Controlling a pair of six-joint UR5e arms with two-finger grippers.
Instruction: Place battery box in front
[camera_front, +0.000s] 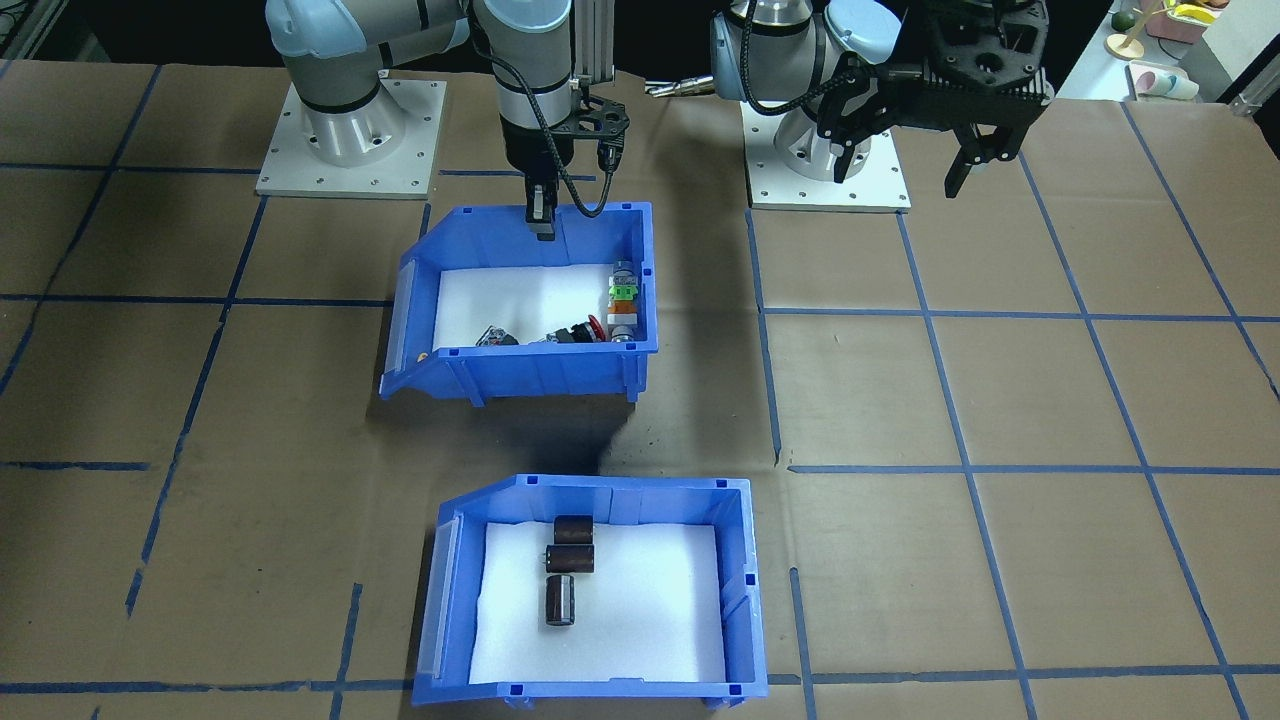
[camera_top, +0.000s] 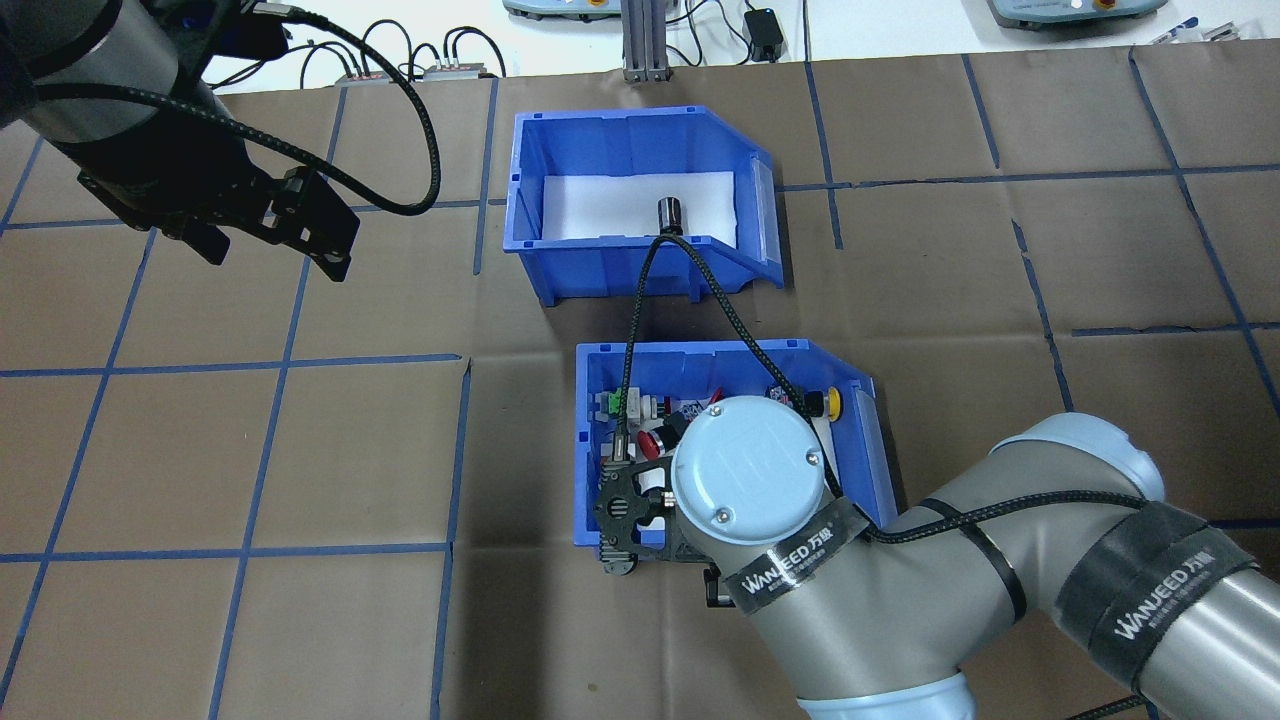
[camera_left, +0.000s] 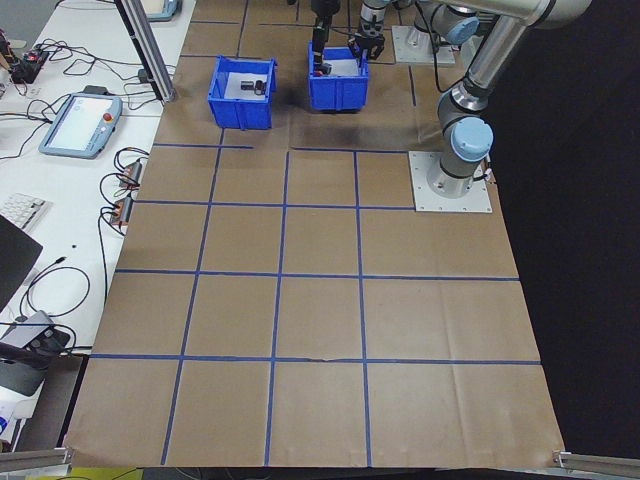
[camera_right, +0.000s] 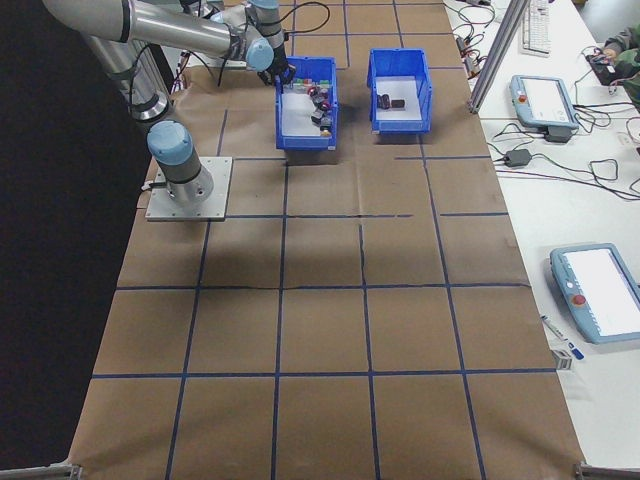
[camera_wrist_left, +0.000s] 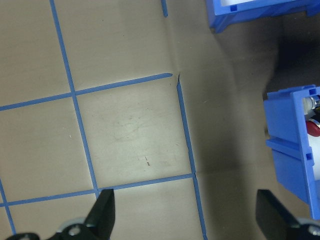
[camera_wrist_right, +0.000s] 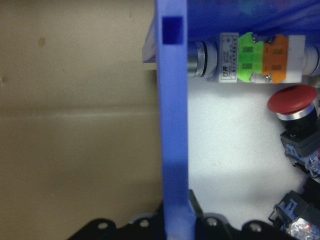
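The battery box (camera_front: 590, 590) sits in front of the switch bin (camera_front: 520, 300).

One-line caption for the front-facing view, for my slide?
Right claw grips switch bin wall; battery box sits in front.

Right gripper (camera_front: 541, 222) points straight down, jaws closed on a blue bin's (camera_front: 640, 330) back wall. Left gripper (camera_front: 978, 160) hangs high over the tabletop (camera_front: 1050, 400), jaws spread wide, empty.
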